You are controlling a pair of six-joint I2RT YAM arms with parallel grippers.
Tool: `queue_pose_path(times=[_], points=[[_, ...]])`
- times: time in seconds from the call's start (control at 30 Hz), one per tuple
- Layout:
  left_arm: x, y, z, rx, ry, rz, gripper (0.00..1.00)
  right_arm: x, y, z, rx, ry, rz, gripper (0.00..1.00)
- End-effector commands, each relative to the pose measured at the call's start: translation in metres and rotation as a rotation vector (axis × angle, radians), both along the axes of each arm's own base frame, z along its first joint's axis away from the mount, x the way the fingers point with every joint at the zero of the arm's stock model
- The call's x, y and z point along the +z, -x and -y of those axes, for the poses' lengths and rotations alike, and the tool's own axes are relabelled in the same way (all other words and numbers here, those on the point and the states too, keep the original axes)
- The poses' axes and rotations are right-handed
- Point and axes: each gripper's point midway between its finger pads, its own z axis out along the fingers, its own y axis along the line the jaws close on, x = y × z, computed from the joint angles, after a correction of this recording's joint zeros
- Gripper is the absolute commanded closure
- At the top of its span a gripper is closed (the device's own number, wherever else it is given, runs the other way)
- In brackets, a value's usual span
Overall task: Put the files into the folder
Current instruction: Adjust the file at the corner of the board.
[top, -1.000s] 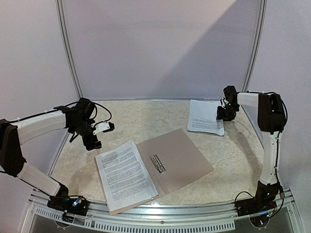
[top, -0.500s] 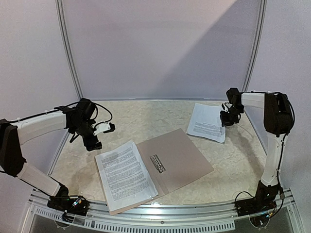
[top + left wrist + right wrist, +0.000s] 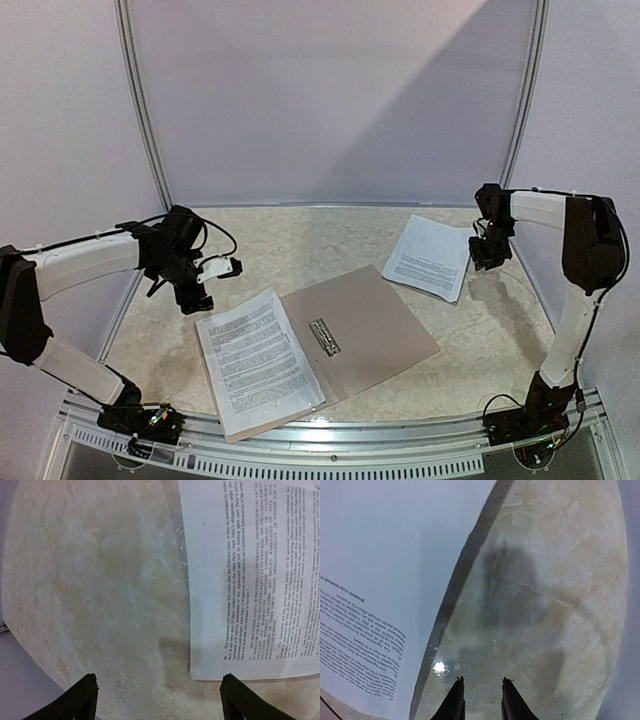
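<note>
The right gripper (image 3: 482, 697) hung low over the marbled beige tabletop (image 3: 300, 245), its two black fingers parted by a narrow gap with only bare stone showing between them, so it was grasping nothing. Just to its left lay a loose thin white paper sheet printed with small black text (image 3: 432, 257). The sheet's edge passed close beside the left finger, and the dark shadow under it suggested that the edge curled slightly off the table.

Well to the left of that gripper, and nearer the arm bases, the flat tan-brown cardboard folder (image 3: 375, 325) lay open, with its small metal clip (image 3: 325, 337) on the spine. A second printed white sheet (image 3: 258, 360) already rested on its left leaf.

The left gripper (image 3: 159, 700) hovered released, jaws spread wide. That second sheet's corner was just ahead of its right finger.

The loose sheet was probably very light, limp and slick on the stone, likely to slide, buckle or crease under a pinch. The raised edge nearest the right fingers looked like the best hold.
</note>
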Motion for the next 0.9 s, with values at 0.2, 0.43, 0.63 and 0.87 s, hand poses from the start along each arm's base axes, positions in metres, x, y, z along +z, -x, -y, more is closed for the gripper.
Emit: queue_pose_path(times=[0.2, 0.43, 0.63, 0.87], points=[[-0.004, 0.007, 0.000, -0.014, -0.022, 0.005, 0.13, 0.020, -0.032, -0.027, -0.072, -0.197, 0.257, 0.44], [-0.005, 0.009, -0.002, -0.014, -0.029, 0.005, 0.13, -0.008, -0.037, -0.045, -0.081, -0.302, 0.209, 0.48], [-0.005, 0.008, -0.001, -0.017, -0.028, 0.001, 0.13, -0.021, -0.032, -0.054, -0.083, -0.356, 0.171, 0.59], [-0.009, 0.009, -0.001, -0.020, -0.033, -0.015, 0.13, -0.018, -0.034, -0.063, -0.039, -0.354, 0.195, 0.62]])
